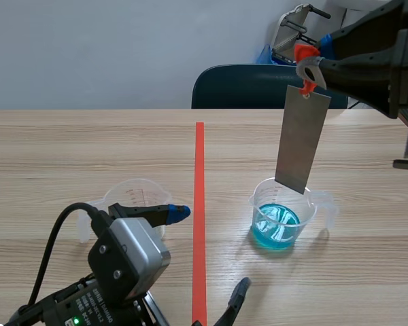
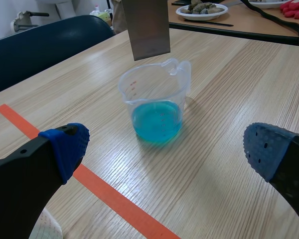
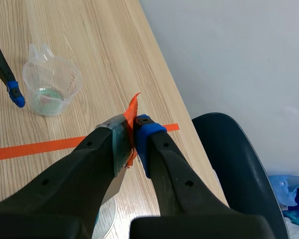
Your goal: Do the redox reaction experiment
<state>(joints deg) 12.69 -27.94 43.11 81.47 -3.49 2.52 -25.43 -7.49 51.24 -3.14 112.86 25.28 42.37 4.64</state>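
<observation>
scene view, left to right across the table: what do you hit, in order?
clear measuring cup → orange-red tape line → measuring cup of blue liquid. Left out: the metal plate, which hangs right above the blue cup, so its place in the order is unclear.

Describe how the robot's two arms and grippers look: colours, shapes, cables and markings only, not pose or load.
The left gripper has two thick black fingers tipped with blue dotted pads. The black left arm carries a silver-grey box with screws, a black cable, a small green light and white lettering. The right gripper has the same thick black fingers; one blue pad shows.
</observation>
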